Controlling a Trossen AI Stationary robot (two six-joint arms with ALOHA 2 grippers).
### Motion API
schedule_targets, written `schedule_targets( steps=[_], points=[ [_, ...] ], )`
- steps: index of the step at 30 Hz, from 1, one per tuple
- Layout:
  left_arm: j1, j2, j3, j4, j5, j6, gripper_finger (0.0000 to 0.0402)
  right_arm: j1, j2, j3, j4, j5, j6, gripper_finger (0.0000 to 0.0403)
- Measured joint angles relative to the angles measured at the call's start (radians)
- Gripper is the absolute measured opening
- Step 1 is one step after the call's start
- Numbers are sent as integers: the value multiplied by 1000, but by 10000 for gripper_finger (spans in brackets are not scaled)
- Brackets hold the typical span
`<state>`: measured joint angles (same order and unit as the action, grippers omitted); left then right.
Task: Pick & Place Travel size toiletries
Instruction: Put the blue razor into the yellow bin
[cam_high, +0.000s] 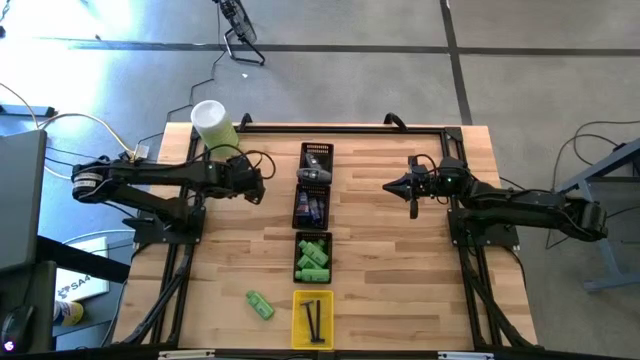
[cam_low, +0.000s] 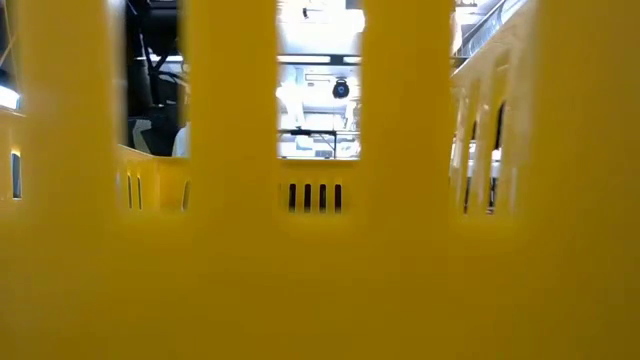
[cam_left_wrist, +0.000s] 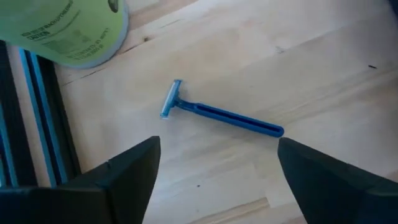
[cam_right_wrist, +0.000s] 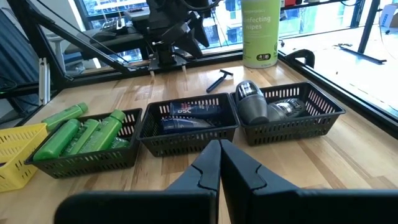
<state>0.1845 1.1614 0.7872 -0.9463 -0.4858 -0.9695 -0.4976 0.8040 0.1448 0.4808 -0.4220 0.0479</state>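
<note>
A blue razor (cam_left_wrist: 221, 115) lies flat on the wooden table, next to the big pale-green cylinder (cam_left_wrist: 62, 31). My left gripper (cam_left_wrist: 217, 180) hangs open above it, one finger on either side, touching nothing. In the right wrist view the razor (cam_right_wrist: 219, 81) lies beyond the baskets, below my left gripper (cam_right_wrist: 168, 59). My right gripper (cam_right_wrist: 219, 165) is shut and holds nothing; it waits at the table's right side (cam_high: 412, 188). Green bottles (cam_right_wrist: 87, 134) fill one black basket, and one green bottle (cam_high: 260, 304) lies loose on the table.
Three black baskets and a yellow tray stand in a row down the table's middle: grey items (cam_high: 316, 160) farthest, blue tubes (cam_high: 310, 207), green bottles (cam_high: 313, 257), then the yellow tray (cam_high: 313, 320) with dark sticks. The tray's wall (cam_low: 320, 250) fills the low view.
</note>
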Motion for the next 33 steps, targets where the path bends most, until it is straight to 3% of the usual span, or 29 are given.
schedule_targets(
  steps=[6, 19, 26, 33],
  points=[
    [-1, 0, 0, -3, -81, -1, 323, 0, 0, 0, 0, 0, 0, 2],
    [47, 0, -125, 51, -4, -55, 323, 0, 0, 0, 0, 0, -5, 2],
    [156, 0, -194, 227, 39, 107, 323, 0, 0, 0, 0, 0, -4, 2],
    [251, 0, -228, 270, 69, 213, 323, 0, 0, 0, 0, 0, -10, 2]
  ],
)
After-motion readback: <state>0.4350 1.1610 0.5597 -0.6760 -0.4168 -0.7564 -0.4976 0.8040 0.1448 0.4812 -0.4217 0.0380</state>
